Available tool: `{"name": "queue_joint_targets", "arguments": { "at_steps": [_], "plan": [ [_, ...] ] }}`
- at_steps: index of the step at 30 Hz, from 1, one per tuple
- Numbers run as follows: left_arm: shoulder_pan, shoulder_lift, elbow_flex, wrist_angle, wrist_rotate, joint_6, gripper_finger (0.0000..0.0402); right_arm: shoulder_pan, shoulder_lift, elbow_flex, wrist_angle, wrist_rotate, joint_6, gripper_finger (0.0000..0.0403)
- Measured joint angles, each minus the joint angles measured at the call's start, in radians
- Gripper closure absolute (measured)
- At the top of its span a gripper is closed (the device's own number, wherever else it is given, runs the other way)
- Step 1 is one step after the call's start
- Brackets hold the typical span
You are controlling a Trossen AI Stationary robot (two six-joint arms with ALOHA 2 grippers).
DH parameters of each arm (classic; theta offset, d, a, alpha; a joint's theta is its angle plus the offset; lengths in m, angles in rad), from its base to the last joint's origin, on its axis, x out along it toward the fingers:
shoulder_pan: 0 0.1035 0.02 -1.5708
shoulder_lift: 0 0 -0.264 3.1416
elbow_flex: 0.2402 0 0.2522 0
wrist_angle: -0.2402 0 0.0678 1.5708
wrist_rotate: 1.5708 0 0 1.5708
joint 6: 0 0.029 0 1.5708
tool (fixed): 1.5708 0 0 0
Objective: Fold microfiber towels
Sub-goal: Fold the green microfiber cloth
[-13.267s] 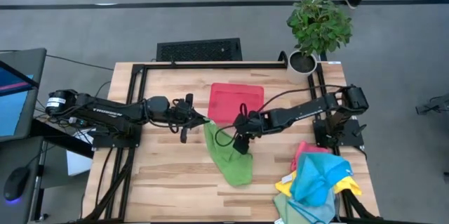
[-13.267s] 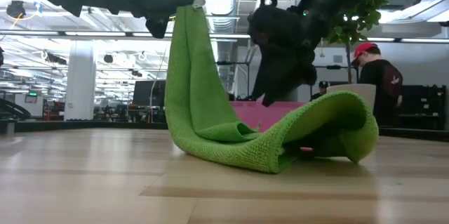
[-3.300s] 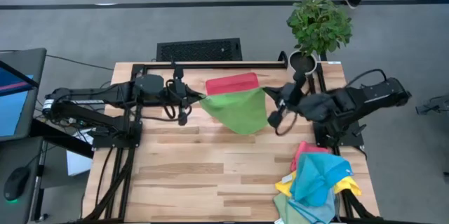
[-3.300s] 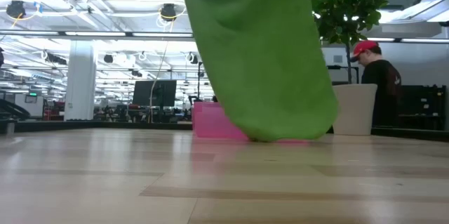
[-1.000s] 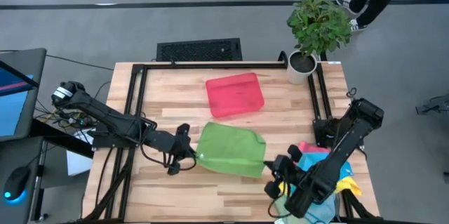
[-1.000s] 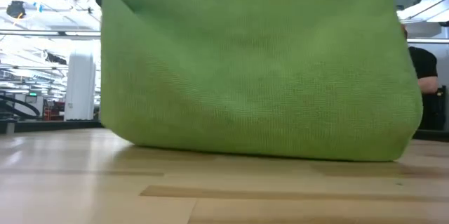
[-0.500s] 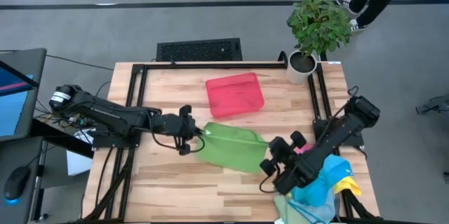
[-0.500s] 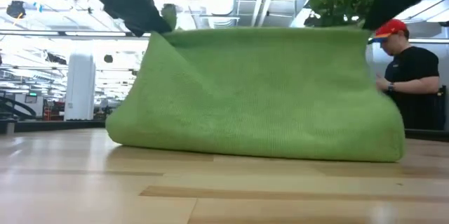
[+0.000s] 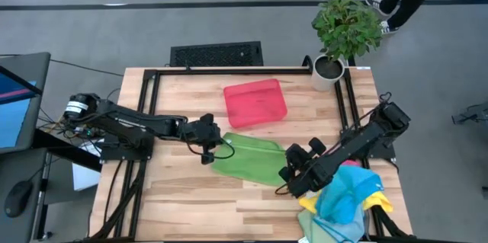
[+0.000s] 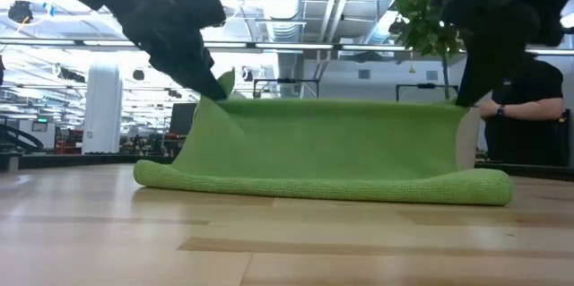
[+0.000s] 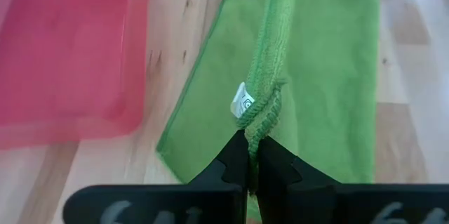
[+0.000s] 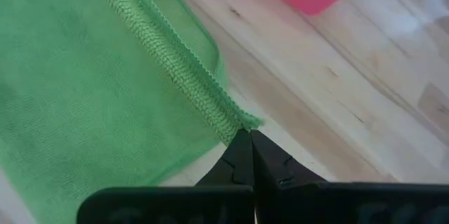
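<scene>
Left gripper (image 9: pixel 217 145): pressed together on a doubled corner of the green towel (image 9: pixel 252 159), now drawn back toward the red tray (image 9: pixel 255 102). Green towel: mid-table, lowered since a moment ago, top layer settling over the bottom; half-fold nearly laid. Right gripper (image 9: pixel 284 173): pinching the opposite edge, likewise carried inward. Remaining towels (image 9: pixel 347 201): heaped beside the right arm.

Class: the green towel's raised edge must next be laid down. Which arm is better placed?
Neither alone: left gripper and right gripper are each shut on an end of the green towel's raised edge, so both should probably lower together.
</scene>
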Motion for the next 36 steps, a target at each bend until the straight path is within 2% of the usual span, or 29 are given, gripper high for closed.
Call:
{"name": "queue_joint_targets", "arguments": {
  "at_steps": [4, 16, 22, 28, 32, 36],
  "plan": [
    [0.016, 0.017, 0.001, 0.004, 0.000, 0.001, 0.0401, -0.022, 0.000, -0.024, 0.010, -0.003, -0.016, 0.0393],
    [0.053, 0.033, 0.002, 0.082, 0.003, 0.012, 0.0401, -0.028, -0.001, -0.034, 0.008, -0.113, -0.008, 0.0388],
    [0.056, 0.089, 0.002, 0.082, 0.016, 0.012, 0.0401, -0.031, -0.001, -0.034, 0.006, -0.104, -0.016, 0.0374],
    [0.056, 0.134, 0.002, 0.081, -0.079, 0.000, 0.0400, -0.041, -0.001, -0.034, 0.019, -0.101, -0.026, 0.0369],
    [0.057, 0.133, -0.001, 0.069, -0.102, 0.037, 0.0373, -0.048, -0.001, -0.036, 0.010, -0.123, -0.026, 0.0351],
    [0.057, 0.128, 0.000, 0.083, -0.105, 0.061, 0.0321, -0.055, -0.001, -0.035, 0.002, -0.116, -0.026, 0.0322]
  ]
}}
